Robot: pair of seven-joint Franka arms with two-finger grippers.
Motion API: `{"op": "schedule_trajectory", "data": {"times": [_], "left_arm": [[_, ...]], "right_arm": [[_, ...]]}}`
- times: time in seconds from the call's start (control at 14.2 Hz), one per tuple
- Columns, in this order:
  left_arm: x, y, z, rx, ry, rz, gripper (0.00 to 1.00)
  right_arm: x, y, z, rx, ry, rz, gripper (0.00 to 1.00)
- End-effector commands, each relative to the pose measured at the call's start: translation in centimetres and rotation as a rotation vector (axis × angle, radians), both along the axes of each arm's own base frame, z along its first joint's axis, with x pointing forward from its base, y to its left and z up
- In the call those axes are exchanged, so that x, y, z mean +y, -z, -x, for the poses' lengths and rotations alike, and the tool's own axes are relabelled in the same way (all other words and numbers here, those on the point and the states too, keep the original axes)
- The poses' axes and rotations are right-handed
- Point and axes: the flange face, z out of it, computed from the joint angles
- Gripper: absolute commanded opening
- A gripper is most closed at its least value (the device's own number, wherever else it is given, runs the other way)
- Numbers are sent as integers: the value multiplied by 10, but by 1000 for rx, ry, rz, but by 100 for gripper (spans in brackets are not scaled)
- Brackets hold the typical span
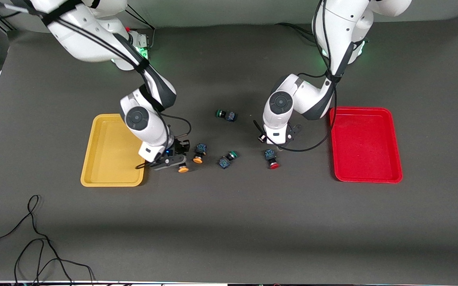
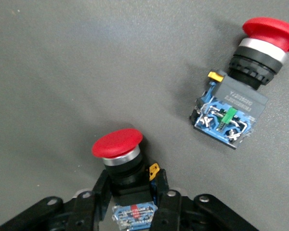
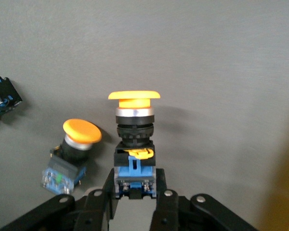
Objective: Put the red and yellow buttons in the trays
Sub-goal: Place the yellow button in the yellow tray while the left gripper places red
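Observation:
My right gripper [image 1: 176, 161] is low over the table beside the yellow tray [image 1: 109, 153], shut on a yellow button [image 3: 134, 139] by its blue-grey back, cap [image 1: 183, 169] pointing away from the fingers. A second yellow button [image 1: 198, 153] lies close beside it [image 3: 74, 151]. My left gripper [image 2: 132, 186] is closing on a red button [image 2: 119, 151] by its black body; in the front view the hand [image 1: 277, 140] hides that button. Another red button [image 1: 272, 159] lies on its side just nearer the front camera [image 2: 241, 86]. The red tray [image 1: 366, 145] is toward the left arm's end.
Two green-capped buttons lie between the arms, one [image 1: 226, 114] farther from the front camera and one [image 1: 228, 159] in line with the yellow and red buttons. A loose black cable [image 1: 34, 238] curls on the table near the front edge at the right arm's end.

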Motion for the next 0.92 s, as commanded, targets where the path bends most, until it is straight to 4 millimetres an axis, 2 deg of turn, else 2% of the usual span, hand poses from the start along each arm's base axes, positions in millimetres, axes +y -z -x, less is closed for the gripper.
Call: {"op": "schedule_trajectory", "data": {"times": [0.0,0.14,0.28,0.35,0.49,0.63,0.71,0.78,0.85], "left_arm": [[5,-16,-4,14,66,-21,8],[28,-62,-34,31,109,-16,8],[65,-122,-60,73,197,21,8],[87,-148,-65,99,261,55,8],[136,-188,-66,124,429,96,8],[205,-207,-75,131,555,137,8],[234,-210,-75,133,617,156,8],[265,-209,-75,132,664,154,8],[295,-201,-76,144,711,131,8]], "right_arm": [[-47,-70,3,-3,72,90,5],[-103,-81,7,21,104,129,5],[-155,-78,27,66,141,101,5],[-179,-75,39,92,166,96,5],[-205,-51,66,164,198,111,5],[-218,-28,80,215,217,120,7],[-224,-17,84,235,225,123,13],[-228,-11,88,248,234,125,40],[-229,-11,88,249,238,126,98]]}}
